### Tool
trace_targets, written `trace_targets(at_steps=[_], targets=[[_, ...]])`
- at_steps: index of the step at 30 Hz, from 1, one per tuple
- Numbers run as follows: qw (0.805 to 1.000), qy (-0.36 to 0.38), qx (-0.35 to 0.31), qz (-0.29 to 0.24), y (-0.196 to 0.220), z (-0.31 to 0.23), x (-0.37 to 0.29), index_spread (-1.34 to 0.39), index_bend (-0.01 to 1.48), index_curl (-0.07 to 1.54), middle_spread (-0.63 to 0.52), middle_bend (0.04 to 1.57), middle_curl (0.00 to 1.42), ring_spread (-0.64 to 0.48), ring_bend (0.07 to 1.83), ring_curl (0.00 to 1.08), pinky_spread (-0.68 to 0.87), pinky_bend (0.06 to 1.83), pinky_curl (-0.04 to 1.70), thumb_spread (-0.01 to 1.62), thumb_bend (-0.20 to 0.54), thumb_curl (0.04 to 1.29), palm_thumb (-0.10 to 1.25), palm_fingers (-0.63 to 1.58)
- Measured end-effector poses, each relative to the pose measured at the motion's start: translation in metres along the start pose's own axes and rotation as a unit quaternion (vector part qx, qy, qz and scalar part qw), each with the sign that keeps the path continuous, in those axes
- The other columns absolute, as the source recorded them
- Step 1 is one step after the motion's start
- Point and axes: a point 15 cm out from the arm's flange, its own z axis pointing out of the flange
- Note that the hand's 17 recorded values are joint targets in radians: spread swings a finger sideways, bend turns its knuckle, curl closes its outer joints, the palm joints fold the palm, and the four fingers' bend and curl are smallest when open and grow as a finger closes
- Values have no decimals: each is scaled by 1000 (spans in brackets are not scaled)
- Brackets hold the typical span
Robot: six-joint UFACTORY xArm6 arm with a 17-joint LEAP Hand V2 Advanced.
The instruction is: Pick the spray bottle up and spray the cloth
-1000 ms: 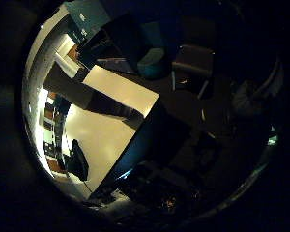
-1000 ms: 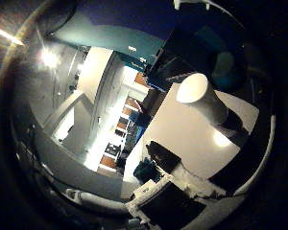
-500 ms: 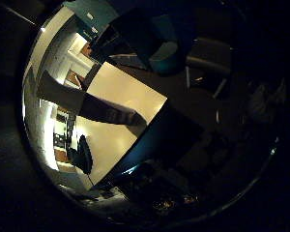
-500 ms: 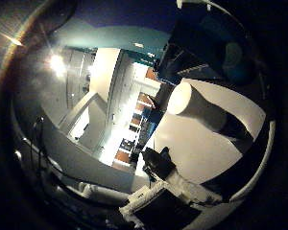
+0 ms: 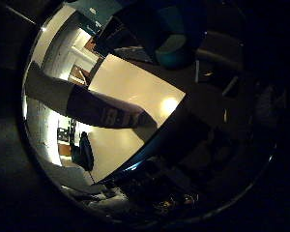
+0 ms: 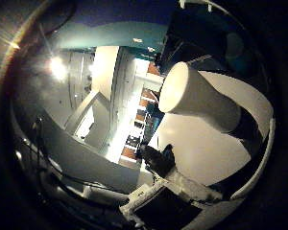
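Since both palm cameras look out across the same spot, the biggest thing in either one is the pale white flat surface, glossy enough to show a bright glare spot. Around it the room is mostly dim. The thumb side view shows a teal band of wall high up, grey-white walls under it, a bright round lamp and a lit strip of room further back with orange-brown shelving.

Next biggest is the white cylindrical spray bottle with a dark band. It takes up a good chunk of the thumb side view, so it's close to the palm, and its dark end sits down by the surface's edge. Can't honestly tell whether it's standing or lying.

The little finger side view shows the same bottle as a long bar stretched across the surface, pale at one end and dark at the other, with pale marks on the dark part. That view also picks up a teal rounded seat and dark boxy furniture past the surface, plus a small dark chair-like shape beside it.

Only the thumb side view shows any of the hand, white and black parts at the edge. Whether its fingers are spread or curled, I can't tell.
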Motion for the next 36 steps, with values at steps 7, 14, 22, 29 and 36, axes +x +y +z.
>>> trace_targets(at_steps=[7, 14, 22, 29, 36], targets=[[1000, 2, -8, 0, -3, 16, 6, -61, 142, 255, 218, 282, 355, 211, 381, 288, 326, 268, 323, 939, -28, 311, 544, 170], [1000, 13, -10, -12, -15, 37, 8, -17, 163, 263, 213, 242, 353, 183, 470, 313, 310, 391, 343, 950, -22, 318, 587, 235], [998, -19, 46, -40, -29, 44, -9, -44, 156, 291, 147, 372, 415, 167, 538, 332, 243, 363, 316, 960, -27, 332, 659, 346], [998, -25, 46, -42, -21, 48, -12, -57, 176, 297, 158, 416, 454, 176, 843, 444, 193, 469, 332, 957, -25, 341, 684, 454], [998, -32, 47, -40, -15, 48, -14, -84, 235, 378, 176, 509, 517, 221, 909, 498, 259, 544, 345, 957, -25, 353, 723, 491]])
